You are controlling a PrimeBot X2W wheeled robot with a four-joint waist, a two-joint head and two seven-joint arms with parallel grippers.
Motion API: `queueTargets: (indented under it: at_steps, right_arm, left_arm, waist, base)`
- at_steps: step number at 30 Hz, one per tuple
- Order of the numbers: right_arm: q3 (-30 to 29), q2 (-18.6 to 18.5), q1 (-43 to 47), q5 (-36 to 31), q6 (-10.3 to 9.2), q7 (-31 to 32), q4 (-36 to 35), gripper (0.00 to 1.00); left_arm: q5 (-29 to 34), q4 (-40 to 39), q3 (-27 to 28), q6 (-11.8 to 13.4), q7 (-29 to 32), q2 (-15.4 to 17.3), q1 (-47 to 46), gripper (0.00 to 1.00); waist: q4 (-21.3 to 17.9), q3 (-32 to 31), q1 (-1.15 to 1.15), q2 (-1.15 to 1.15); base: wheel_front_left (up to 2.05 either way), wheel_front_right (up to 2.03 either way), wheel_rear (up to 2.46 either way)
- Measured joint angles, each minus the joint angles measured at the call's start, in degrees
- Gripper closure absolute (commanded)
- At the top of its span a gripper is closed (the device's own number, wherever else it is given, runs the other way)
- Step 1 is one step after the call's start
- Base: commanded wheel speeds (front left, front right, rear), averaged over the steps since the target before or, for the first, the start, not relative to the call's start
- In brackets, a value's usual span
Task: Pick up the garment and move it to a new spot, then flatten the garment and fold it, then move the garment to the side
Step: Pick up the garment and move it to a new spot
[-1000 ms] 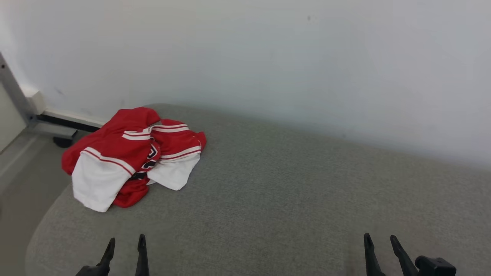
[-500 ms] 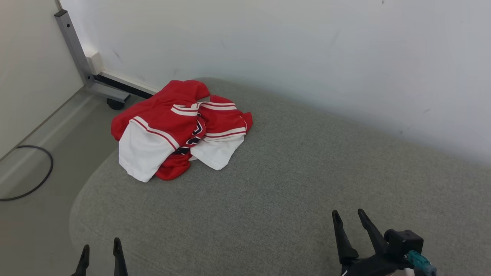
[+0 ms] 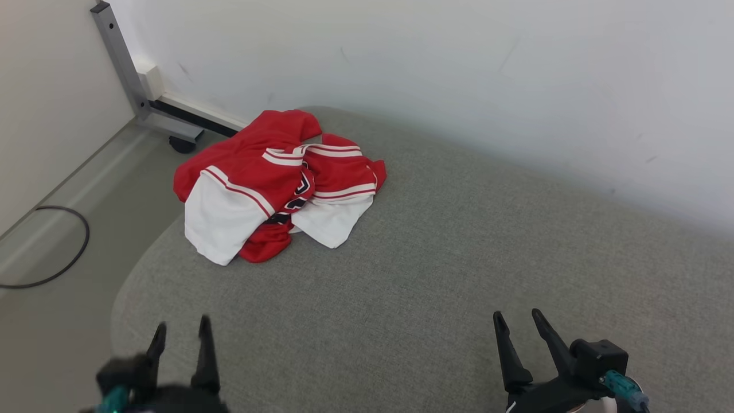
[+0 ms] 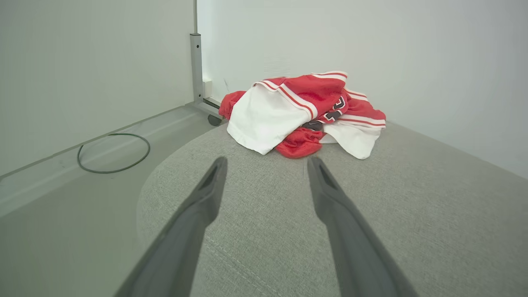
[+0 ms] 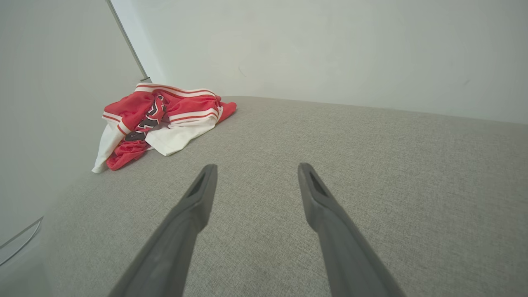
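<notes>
Near the far left corner of the grey cushion [image 3: 436, 269] lies the crumpled red-and-white garment [image 3: 252, 172], its black-and-white lettering [image 3: 300, 189] caught in the folds and unreadable. The left gripper [image 3: 181, 324] and right gripper [image 3: 517, 313] hover over the cushion's near side, jaws spread wide, holding nothing, well apart from the garment.

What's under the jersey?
The grey cushion; the jersey lies crumpled near its far left corner. Anything beneath the bunched folds is covered, so I cannot tell.

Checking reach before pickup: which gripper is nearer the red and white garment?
Left. The left gripper points at the garment from nearby; the right gripper is farther, off to its right.
</notes>
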Motion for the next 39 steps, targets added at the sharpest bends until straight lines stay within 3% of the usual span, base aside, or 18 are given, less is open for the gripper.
queueTargets:
  at_steps: [7,11,21,28,35,36,37,39]
  right_arm:
    - [-0.1,0.0,2.3,-4.2,-0.01,4.5,-6.9,0.0]
    - [2.1,0.0,2.0,-8.5,0.0,10.1,-14.4,0.0]
    - [3.2,-5.1,4.5,-10.7,0.0,20.7,-33.5,0.0]
    - [1.8,-6.6,8.5,-10.6,0.0,23.8,-41.4,0.0]
    - [2.0,-6.4,8.3,-10.6,0.0,24.0,-42.9,0.0]
    - [2.1,-6.3,8.1,-10.6,0.0,23.9,-42.7,0.0]
    - [2.1,-6.2,7.9,-10.6,0.0,23.5,-42.3,0.0]
    - [2.3,-5.7,7.7,-10.3,0.0,23.0,-41.4,0.0]
  left_arm:
    - [-1.1,14.2,-3.3,-4.4,10.2,-0.2,-20.2,0.0]
    - [-2.9,22.6,-2.1,-5.8,12.7,1.7,-31.4,0.0]
    - [-4.8,37.7,-1.8,-8.3,19.6,6.8,-48.7,0.0]
    - [-6.0,43.9,-1.6,-8.7,19.3,7.6,-53.9,0.0]
    - [-6.4,48.4,-0.8,-5.2,16.7,8.7,-57.2,0.0]
    - [-6.3,48.7,-0.8,-5.0,16.2,9.0,-57.6,0.21]
    - [-6.2,48.9,-0.9,-5.0,15.8,9.4,-58.0,0.98]
    - [-6.2,49.4,-1.2,-5.3,15.4,10.0,-58.7,1.0]
  waist:
    - [0.7,2.2,0.0,0.0]
    - [0.2,4.4,0.01,0.0]
    - [-5.7,12.3,0.01,0.0]
    - [-11.0,20.1,0.01,0.0]
    - [-15.9,25.5,0.01,0.0]
    - [-16.5,26.0,0.01,0.01]
    - [-17.1,26.4,0.01,0.01]
    - [-18.1,26.9,0.0,0.01]
  base:
    - [0.0,0.0,0.0]
    - [0.0,0.0,0.0]
    - [0.0,0.0,0.0]
    - [0.0,0.0,0.0]
    - [0.0,0.0,0.0]
    - [0.0,0.0,0.0]
    - [0.0,0.0,0.0]
    - [0.0,0.0,0.0]
